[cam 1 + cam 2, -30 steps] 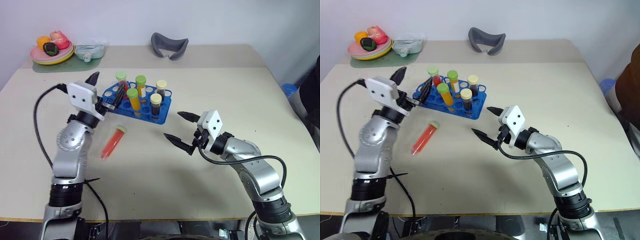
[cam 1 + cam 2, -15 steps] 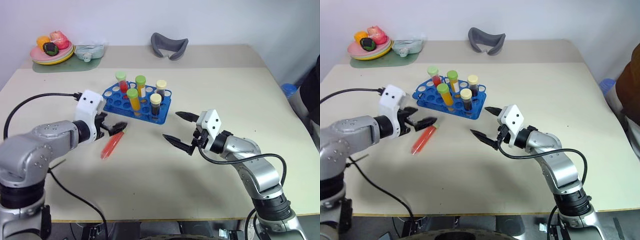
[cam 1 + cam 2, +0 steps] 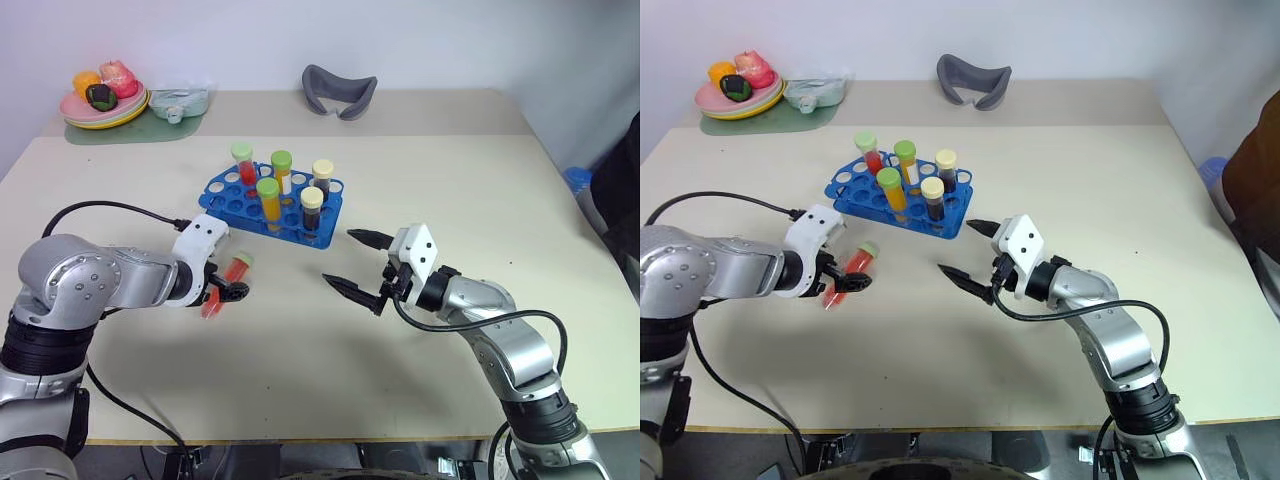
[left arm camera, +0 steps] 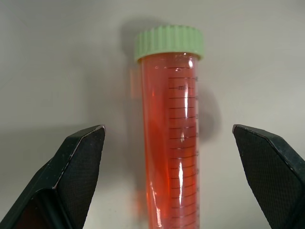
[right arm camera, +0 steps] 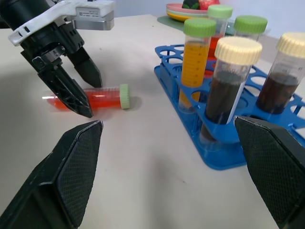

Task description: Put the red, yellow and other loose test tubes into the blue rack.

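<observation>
Swinging down from beside the rack (image 3: 272,207), where it hung a second ago, the left hand (image 3: 228,282) now points down at the loose red tube (image 3: 226,284) lying on the tabletop (image 3: 450,170), one finger on either side of it. Its fingers stand wide apart and hold nothing; the left wrist view shows clear gaps between both pads and the tube. The right hand (image 3: 358,264) has kept its place, fingers spread wide and empty, near the rack's right end.

Five capped tubes already stand in the rack: one red, two orange-yellow, two dark brown. The red tube on the tabletop, just in front of the rack, looks like the last one left.

Risks from here, as I judge them: the tube is round and could roll or squirt out if one finger meets it before the other. A grip near the cap end would let the heavy liquid end sag when lifted. Carrying it in, the hand could knock the standing tubes, which crowd the rack's right part.

The left wrist view shows the tube centred between the pads and its printed scale. The right wrist view shows, from low down, both left fingertips close to the tabletop, astride the tube.
</observation>
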Controlling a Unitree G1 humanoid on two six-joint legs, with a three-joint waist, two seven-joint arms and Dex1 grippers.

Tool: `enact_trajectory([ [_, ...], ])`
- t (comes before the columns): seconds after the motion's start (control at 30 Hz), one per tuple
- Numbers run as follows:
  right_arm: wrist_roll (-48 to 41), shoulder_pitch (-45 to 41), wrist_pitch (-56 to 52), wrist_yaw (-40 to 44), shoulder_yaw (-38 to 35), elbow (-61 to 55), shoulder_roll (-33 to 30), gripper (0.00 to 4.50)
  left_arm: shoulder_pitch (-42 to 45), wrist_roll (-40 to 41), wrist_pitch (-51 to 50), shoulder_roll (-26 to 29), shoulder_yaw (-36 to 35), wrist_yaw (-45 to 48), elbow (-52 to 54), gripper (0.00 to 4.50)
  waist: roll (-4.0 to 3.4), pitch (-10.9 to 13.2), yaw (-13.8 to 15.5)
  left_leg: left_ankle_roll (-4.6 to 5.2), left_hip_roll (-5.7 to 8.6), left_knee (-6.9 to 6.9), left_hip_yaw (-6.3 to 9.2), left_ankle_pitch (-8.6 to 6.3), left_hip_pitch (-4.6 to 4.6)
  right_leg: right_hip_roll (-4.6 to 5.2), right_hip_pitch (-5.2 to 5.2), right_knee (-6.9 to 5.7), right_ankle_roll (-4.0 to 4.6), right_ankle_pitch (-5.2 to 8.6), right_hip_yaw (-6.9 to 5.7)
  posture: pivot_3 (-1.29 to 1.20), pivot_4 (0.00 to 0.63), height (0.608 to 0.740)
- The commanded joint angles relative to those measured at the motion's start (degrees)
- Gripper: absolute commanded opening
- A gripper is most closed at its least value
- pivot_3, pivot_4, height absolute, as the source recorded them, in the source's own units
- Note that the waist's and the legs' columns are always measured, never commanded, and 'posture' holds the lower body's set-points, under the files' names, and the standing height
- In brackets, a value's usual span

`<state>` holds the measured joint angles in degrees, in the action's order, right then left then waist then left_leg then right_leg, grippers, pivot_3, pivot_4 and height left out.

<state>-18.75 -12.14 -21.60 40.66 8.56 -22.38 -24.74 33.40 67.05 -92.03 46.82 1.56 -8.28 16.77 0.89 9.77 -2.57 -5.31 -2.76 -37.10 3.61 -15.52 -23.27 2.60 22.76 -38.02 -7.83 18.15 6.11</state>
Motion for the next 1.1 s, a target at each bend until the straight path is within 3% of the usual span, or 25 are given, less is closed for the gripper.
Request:
enact_trajectory([
  [0.03, 0.0, 0.1, 1.1, -0.7, 0.0, -2.7, 0.5, 4.5, 2.4, 1.1, -0.5, 0.7, 2.2, -4.1, -1.0, 4.38, 0.0, 0.0, 0.0, 0.0, 0.0, -0.01, 0.0, 0.0, 0.0, 0.0, 0.0, 0.0, 0.0, 0.0, 0.0, 0.0, 0.15, 0.74],
  [0.13, 0.0, 0.5, 1.1, -1.3, 0.1, -2.9, 0.6, 4.5, 3.2, 0.5, -0.5, 1.0, 3.8, -5.8, -2.2, 4.38, 0.0, 0.0, -0.1, -0.01, 0.0, 0.0, 0.0, 0.0, 0.0, -0.01, 0.01, 0.0, 0.0, 0.0, 0.0, 0.0, 0.15, 0.74],
  [0.23, 0.0, 0.7, 1.1, -1.6, 0.2, -3.2, 0.6, 4.5, 3.8, -0.4, -0.5, 1.7, 5.1, -6.4, -2.7, 3.53, 0.0, 0.0, 0.0, -0.01, 0.0, 0.0, -0.01, 0.0, 0.0, -0.01, 0.01, 0.0, 0.0, 0.0, 0.0, 0.0, 0.15, 0.74],
  [0.3, 0.0, 0.8, 1.0, -1.7, 0.2, -3.3, 0.5, 4.5, 4.2, -0.6, -0.5, 1.8, 5.4, -6.3, -2.9, 2.62, 0.0, 0.0, 0.0, -0.01, 0.01, 0.0, -0.01, 0.01, 0.0, 0.0, 0.01, 0.0, 0.0, 0.0, 0.0, 0.0, 0.15, 0.74],
  [0.6, -0.2, 0.7, 1.1, -1.8, 0.1, -3.3, 0.3, 4.5, 4.7, -2.8, -0.5, 1.9, 5.4, -5.7, -3.7, 2.62, 0.0, 0.0, 0.0, -0.02, 0.01, 0.0, -0.01, 0.01, 0.0, -0.01, 0.01, 0.0, 0.0, 0.0, 0.0, 0.0, 0.15, 0.74],
  [0.7, -0.2, 0.6, 1.1, -1.7, 0.3, -3.2, 0.4, 4.5, 4.4, -3.8, -0.5, 2.0, 5.2, -5.7, -3.5, 1.72, 0.0, 0.0, 0.0, -0.02, 0.01, 0.0, -0.01, 0.01, 0.0, -0.01, 0.01, 0.0, 0.0, 0.0, 0.0, 0.0, 0.15, 0.74],
  [0.77, -0.2, 0.4, 1.1, -1.7, 0.3, -3.1, 0.4, 4.5, 4.5, -4.4, -0.5, 2.2, 5.2, -5.7, -3.5, 0.84, 0.0, 0.0, 0.0, -0.01, 0.01, 0.0, -0.01, 0.01, 0.0, -0.01, 0.01, 0.0, 0.0, 0.0, 0.0, 0.0, 0.15, 0.74],
  [0.93, -0.3, 0.3, 1.1, -1.6, 0.3, -3.0, 0.4, 4.5, 4.8, -5.8, -0.5, 2.7, 3.2, -5.8, -3.6, 0.75, 0.0, 0.0, 0.0, -0.01, 0.01, 0.0, -0.01, 0.01, 0.0, -0.01, 0.01, 0.0, 0.0, 0.0, 0.0, 0.0, 0.15, 0.74],
  [1.03, -0.4, 0.3, 1.0, -1.6, 0.3, -3.0, 0.4, 4.5, 7.0, -10.6, 0.3, 1.7, -1.3, -6.5, -3.6, 0.75, 0.0, 0.0, 0.0, -0.01, 0.01, 0.0, -0.01, 0.01, 0.0, -0.01, 0.01, 0.01, 0.0, 0.0, 0.0, 0.0, 0.15, 0.74],
  [1.1, -0.4, 0.2, 1.0, -1.5, 0.3, -2.9, 0.4, 4.5, 8.3, -15.5, 8.2, 0.5, -4.9, -5.5, -3.2, 0.75, 0.0, 0.0, 0.1, -0.02, 0.01, 0.0, -0.01, 0.01, -0.02, -0.02, 0.02, 0.01, 0.0, 0.0, 0.0, 0.0, 0.15, 0.74],
])
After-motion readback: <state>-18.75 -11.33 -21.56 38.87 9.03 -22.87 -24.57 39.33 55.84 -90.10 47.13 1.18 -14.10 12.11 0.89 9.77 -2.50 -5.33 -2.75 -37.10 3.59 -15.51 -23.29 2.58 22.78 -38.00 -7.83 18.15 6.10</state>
